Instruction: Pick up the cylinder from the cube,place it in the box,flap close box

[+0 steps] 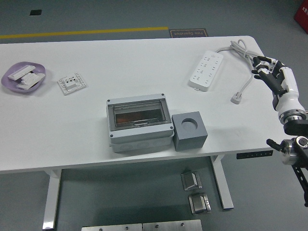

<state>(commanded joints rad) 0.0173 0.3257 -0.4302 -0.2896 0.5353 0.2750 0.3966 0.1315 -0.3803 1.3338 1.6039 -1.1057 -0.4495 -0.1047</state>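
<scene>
Currently right hand [270,72] hovers at table [96,120] edge, fingers spread, empty; box [139,122] lid closed beside cube [189,131].

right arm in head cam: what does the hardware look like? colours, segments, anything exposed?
The right hand has black fingers with pale patches near the tips. Behind it comes a white forearm shell, then a metallic ring and a black wrist joint. Lower down, a black and silver elbow joint joins a slim black link running off the frame's edge. No loose cables or readable markings show. The left arm is out of view.
</scene>
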